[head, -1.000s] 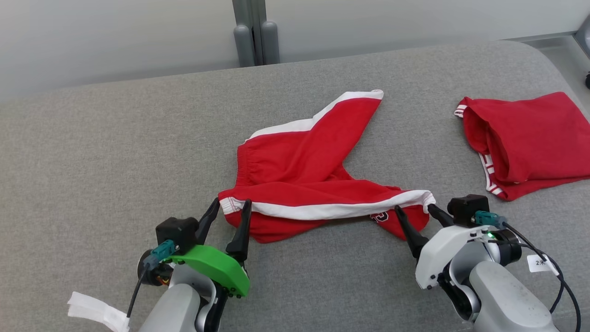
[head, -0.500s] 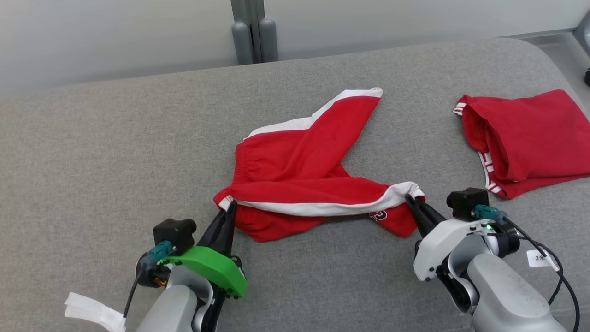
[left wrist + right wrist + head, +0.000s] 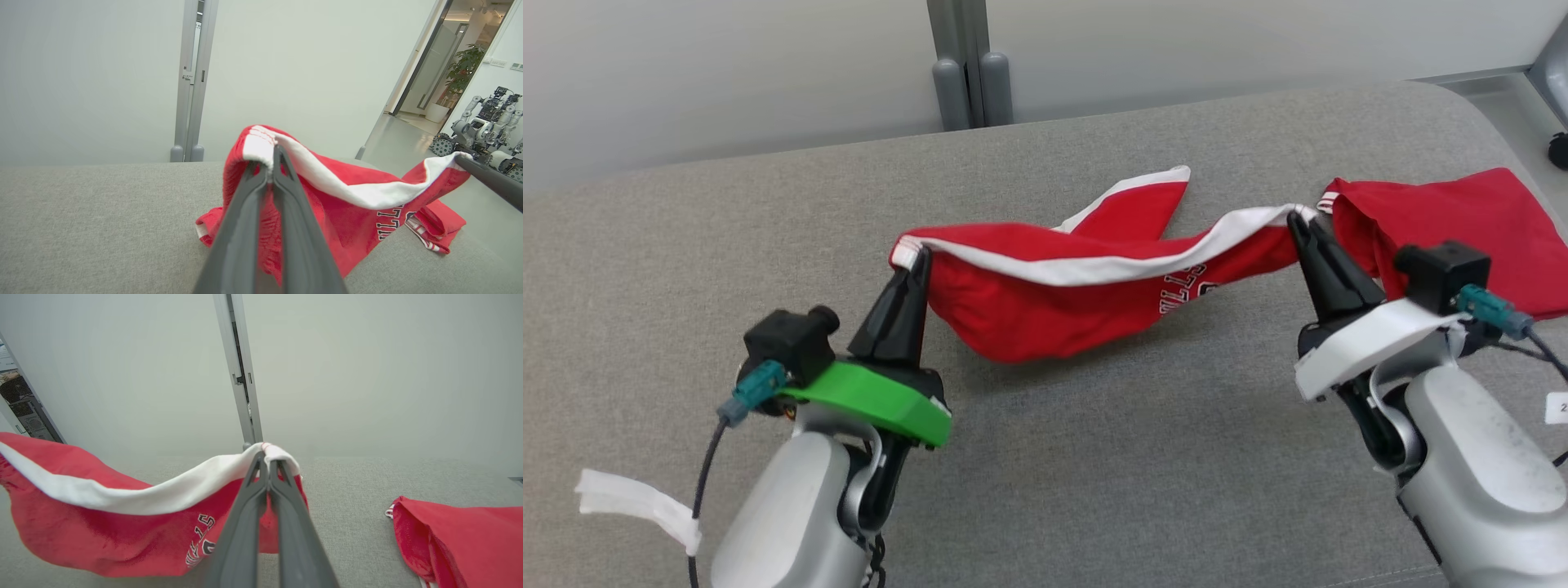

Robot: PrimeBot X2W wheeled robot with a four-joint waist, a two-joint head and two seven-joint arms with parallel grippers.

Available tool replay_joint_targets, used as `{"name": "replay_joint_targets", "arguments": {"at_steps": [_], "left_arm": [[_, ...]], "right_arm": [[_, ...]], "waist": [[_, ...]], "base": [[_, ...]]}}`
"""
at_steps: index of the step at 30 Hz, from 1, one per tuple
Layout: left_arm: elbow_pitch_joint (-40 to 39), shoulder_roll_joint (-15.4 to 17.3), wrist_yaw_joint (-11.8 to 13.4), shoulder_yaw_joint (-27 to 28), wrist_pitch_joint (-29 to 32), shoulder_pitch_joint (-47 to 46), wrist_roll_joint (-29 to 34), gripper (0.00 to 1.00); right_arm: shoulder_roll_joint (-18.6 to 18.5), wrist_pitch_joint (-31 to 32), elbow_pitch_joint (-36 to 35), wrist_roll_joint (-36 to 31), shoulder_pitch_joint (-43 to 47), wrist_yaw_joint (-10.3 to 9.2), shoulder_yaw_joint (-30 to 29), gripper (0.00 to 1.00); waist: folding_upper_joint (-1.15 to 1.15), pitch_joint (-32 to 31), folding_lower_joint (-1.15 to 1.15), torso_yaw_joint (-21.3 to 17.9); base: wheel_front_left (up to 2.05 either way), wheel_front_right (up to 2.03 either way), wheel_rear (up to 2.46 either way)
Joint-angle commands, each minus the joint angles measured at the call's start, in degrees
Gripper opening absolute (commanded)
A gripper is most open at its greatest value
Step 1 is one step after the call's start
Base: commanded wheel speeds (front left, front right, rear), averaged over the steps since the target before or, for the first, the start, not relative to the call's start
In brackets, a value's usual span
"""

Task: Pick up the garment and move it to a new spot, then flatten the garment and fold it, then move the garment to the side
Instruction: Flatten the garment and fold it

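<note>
The garment (image 3: 1045, 306) is a pair of red shorts with a white side stripe and lettering, hanging lifted above the grey table between my two grippers. My left gripper (image 3: 916, 260) is shut on its left corner, seen close up in the left wrist view with the white hem (image 3: 258, 143) pinched between the fingers. My right gripper (image 3: 1298, 220) is shut on the right corner, where the white stripe (image 3: 229, 469) wraps over the fingertips. The far leg of the garment (image 3: 1143, 208) still trails on the table behind.
A second red garment (image 3: 1462, 229) lies folded at the table's right end, just behind my right gripper. The grey table (image 3: 686, 245) ends at a wall with a grey post (image 3: 968, 73). A white tag (image 3: 629, 502) hangs by my left forearm.
Both grippers shut on the stripe's two ends, then rose and moved away from me, lifting the near part of the garment off the table. The head camera shifted a little.
</note>
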Motion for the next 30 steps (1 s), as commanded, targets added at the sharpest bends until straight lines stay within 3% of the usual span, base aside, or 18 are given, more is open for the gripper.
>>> {"name": "replay_joint_targets", "arguments": {"at_steps": [1,8,12,17,22,30], "left_arm": [[-1.43,0.41,0.32,0.41,0.68,-1.72,-0.12,0.00],[-7.51,1.73,1.67,2.94,4.05,-9.07,-1.37,0.00],[-9.48,3.85,2.18,4.26,6.27,-14.81,-0.53,0.00],[-6.71,5.85,2.06,5.01,8.38,-23.42,0.75,0.00],[-0.66,7.21,1.50,5.85,6.94,-33.53,2.05,0.00],[4.21,6.87,1.78,9.01,-0.76,-48.97,5.00,0.00]], "right_arm": [[-0.95,0.62,-2.10,-0.38,-1.26,-0.09,-0.64,0.00],[-2.42,6.05,-13.33,-0.55,-6.63,-0.08,-1.79,0.00],[-2.66,9.47,-14.63,0.45,-13.89,-0.07,0.15,0.00],[-1.62,10.85,-7.99,1.15,-26.75,-0.07,4.65,0.00],[0.36,8.46,3.80,-0.44,-41.05,-0.07,7.89,0.00],[3.92,-2.16,14.88,-5.94,-58.72,-0.09,2.20,0.00]], "waist": [[0.00,-0.10,0.00,-0.12],[0.00,0.17,0.00,-1.68],[0.00,2.85,0.00,-3.70],[0.00,9.69,0.00,-5.63],[0.00,18.44,0.00,-7.10],[0.00,26.26,0.00,-6.58]], "base": [[0.00,0.00,0.00],[0.00,0.00,0.00],[0.00,0.00,0.00],[0.00,0.00,0.00],[0.00,0.00,0.00],[0.00,0.00,0.00]]}}
